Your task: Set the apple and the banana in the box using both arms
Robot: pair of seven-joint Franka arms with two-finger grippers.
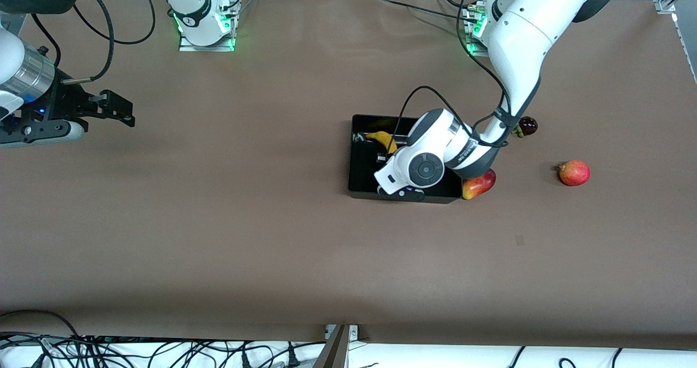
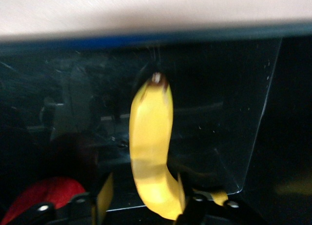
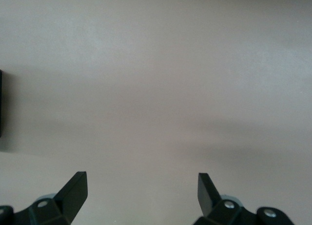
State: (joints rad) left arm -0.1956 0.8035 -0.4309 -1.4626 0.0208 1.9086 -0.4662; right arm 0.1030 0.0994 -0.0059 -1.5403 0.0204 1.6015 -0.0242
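Note:
The black box (image 1: 360, 192) sits mid-table. The yellow banana (image 1: 383, 139) lies on its floor. My left gripper (image 1: 383, 154) hangs low over the box, reaching down from the left arm. In the left wrist view the banana (image 2: 151, 147) rests against one fingertip (image 2: 184, 195) with a gap to the other, so the left gripper (image 2: 144, 188) is open. A red rounded fruit, the apple (image 2: 41, 198), shows partly in the box beside that gripper; in the front view the arm hides it. My right gripper (image 1: 122, 109) waits open over bare table at the right arm's end, its fingers (image 3: 73, 191) holding nothing.
A red-and-yellow oblong fruit (image 1: 479, 184) lies against the box's outer wall at the left arm's end. A pinkish-red round fruit (image 1: 574, 172) and a dark fruit (image 1: 527, 126) lie farther toward that end. The box rim (image 2: 146, 37) shows in the left wrist view.

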